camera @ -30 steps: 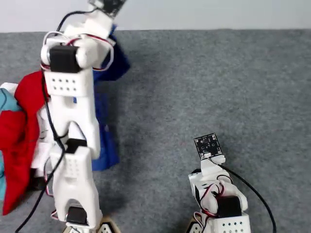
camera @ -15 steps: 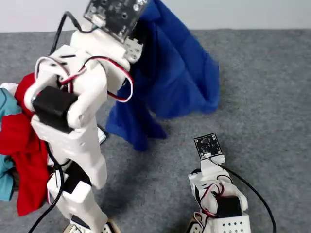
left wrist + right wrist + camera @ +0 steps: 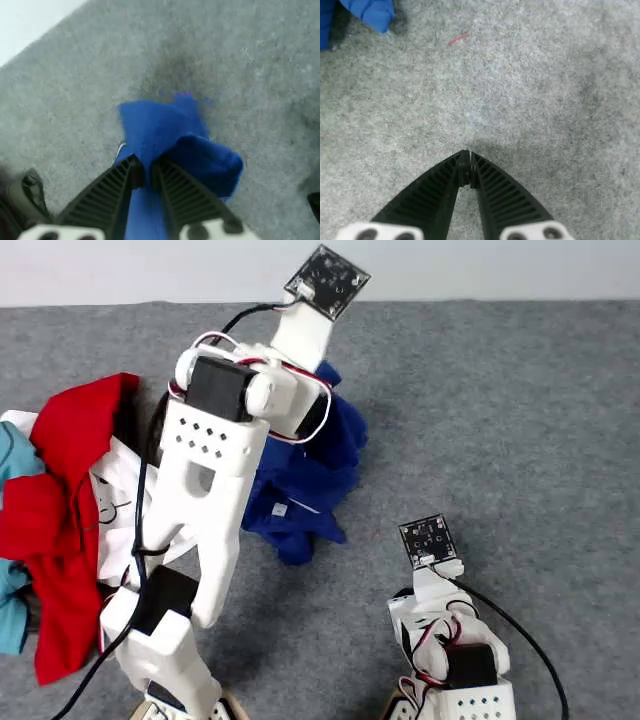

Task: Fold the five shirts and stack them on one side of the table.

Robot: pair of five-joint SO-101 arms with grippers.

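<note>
Blue shirt in left claw

I read this as a robotics lab test station. Evidence: the desk carries a grey felt-like cover against a bare pale wall; the left arm and right arm show exposed wiring and bare circuit boards.

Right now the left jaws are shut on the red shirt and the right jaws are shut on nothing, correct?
Not red: the left wrist view shows the left jaws shut on the blue shirt. The right jaws are shut on nothing.
</note>
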